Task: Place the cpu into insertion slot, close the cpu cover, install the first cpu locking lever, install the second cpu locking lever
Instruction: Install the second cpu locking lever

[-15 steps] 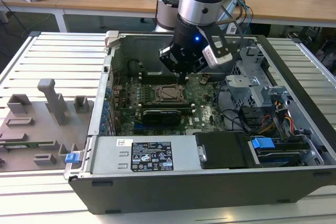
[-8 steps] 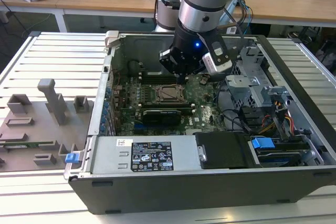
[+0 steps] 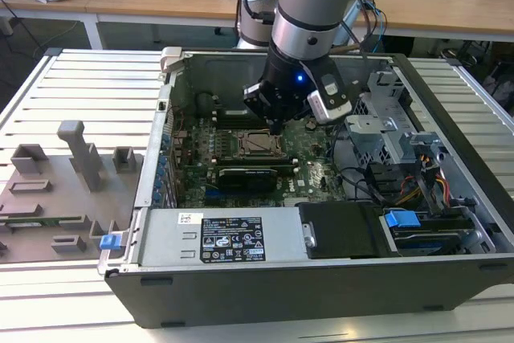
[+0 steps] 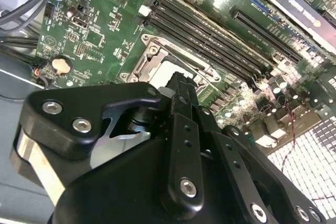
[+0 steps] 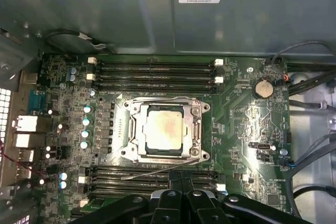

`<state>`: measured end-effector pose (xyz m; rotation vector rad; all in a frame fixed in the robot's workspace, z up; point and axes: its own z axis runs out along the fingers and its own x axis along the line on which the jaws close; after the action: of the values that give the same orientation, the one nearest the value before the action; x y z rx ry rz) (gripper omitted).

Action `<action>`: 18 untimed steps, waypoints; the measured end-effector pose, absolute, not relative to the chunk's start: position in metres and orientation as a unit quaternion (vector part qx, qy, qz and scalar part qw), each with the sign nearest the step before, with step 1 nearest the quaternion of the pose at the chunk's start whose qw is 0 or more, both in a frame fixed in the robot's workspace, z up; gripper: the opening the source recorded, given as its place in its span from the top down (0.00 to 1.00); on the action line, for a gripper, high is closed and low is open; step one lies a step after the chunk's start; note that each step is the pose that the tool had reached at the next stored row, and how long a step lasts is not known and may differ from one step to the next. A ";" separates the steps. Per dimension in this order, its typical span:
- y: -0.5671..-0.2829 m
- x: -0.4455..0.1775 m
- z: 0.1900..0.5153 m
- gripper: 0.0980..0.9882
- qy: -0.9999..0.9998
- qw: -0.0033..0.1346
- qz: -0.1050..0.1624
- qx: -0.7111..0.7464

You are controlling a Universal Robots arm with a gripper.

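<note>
The cpu (image 5: 164,129), a square chip with a dull silvery top, lies in the insertion slot (image 5: 125,153) on the green motherboard (image 5: 241,124). The cpu cover (image 5: 196,129), a thin metal frame, lies flat around the chip. A thin wire lever (image 5: 157,169) stands loose along the socket's side nearest my fingers. My gripper (image 5: 180,176) hovers just beside that side of the socket, shut with nothing in it. In the exterior view the gripper (image 3: 277,124) hangs inside the open computer case, right above the socket (image 3: 259,144). The second wrist view has the fingertips (image 4: 181,80) over the socket's edge (image 4: 157,59).
Long black memory slots (image 5: 157,69) run on both sides of the socket. Case walls (image 3: 161,158), a drive cage (image 3: 385,130), cables (image 3: 377,182) and a power supply (image 3: 233,238) surround the board. A grey fixture plate (image 3: 64,190) lies on the exterior view's left.
</note>
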<state>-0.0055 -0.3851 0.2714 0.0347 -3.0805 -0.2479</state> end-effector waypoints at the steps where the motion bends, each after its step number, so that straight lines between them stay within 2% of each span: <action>1: -0.385 -0.005 0.270 0.99 -0.996 0.025 -0.080 0.011; 18: -0.385 -0.005 0.235 0.99 -0.996 0.025 -0.080 0.011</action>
<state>-0.0055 -0.3852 0.2346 0.0347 -3.0805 -0.2477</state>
